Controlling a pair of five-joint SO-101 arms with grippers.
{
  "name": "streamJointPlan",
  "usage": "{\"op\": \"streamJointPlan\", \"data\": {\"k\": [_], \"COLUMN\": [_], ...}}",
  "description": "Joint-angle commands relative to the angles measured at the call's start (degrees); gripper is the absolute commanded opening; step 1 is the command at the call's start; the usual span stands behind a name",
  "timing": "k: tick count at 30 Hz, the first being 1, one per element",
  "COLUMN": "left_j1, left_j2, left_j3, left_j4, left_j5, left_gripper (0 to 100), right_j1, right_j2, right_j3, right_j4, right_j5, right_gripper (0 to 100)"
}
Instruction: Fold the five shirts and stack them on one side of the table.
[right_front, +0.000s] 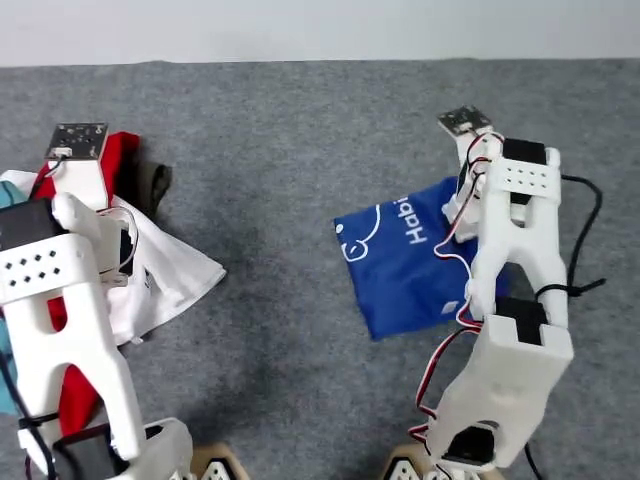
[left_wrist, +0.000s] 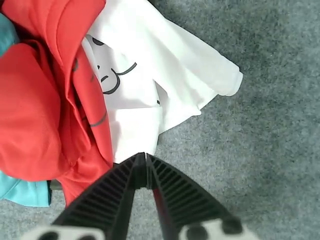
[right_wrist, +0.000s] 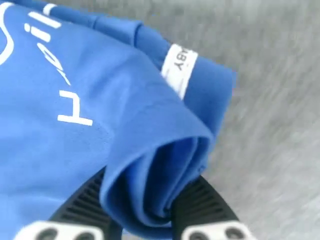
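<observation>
My right claw (right_wrist: 150, 197) grasps a fold of the blue shirt (right_wrist: 75, 140); my left claw (left_wrist: 145, 169) hangs clenched, empty, by the white shirt (left_wrist: 150, 75).

A wide strip of the soft grey surface (right_front: 280, 150) runs down the middle and along the far side, and a hand could pass there. On the left, a messy heap of red, white and teal shirts (right_front: 170, 270) is in the way. On the right lies the flat blue cotton shirt (right_front: 400, 270), with the white right arm (right_front: 515, 240) over its edge
</observation>
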Motion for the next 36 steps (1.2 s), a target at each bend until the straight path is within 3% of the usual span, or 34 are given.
{"op": "streamJointPlan", "data": {"k": [1, 7, 13, 18, 22, 31, 36], "left_j1": [-0.44, -0.44, -0.44, -0.44, -0.44, -0.44, -0.26], "left_j2": [-2.02, -2.02, -2.02, -2.02, -2.02, -1.58, -1.49], "left_j3": [-0.22, -0.13, -0.13, -0.13, -0.13, -0.13, -0.13], "left_j4": [0.79, 1.23, 1.23, 1.23, 1.23, 1.14, 1.14], "left_j5": [0.18, 0.18, 0.18, 0.18, 0.18, 0.18, -1.05], "left_gripper": [0, 0, 0, 0, 0, 0, 0], "right_j1": [0.48, -0.22, -0.04, 0.84, 0.57, -1.71, -4.53], "right_j2": [-0.04, 5.76, 9.36, 7.87, 4.88, -2.15, -4.18], "right_j3": [-3.87, -12.04, -16.62, -16.88, -16.88, -16.88, -16.88], "right_j4": [-5.93, -8.4, -7.87, -7.87, -5.93, 4.09, 14.73], "right_j5": [6.95, 15.82, 14.59, 0.53, -12.75, -36.31, -51.87], "right_gripper": [1.0, 1.0, 7.5, 25.5, 33.2, 34.5, 34.6]}}
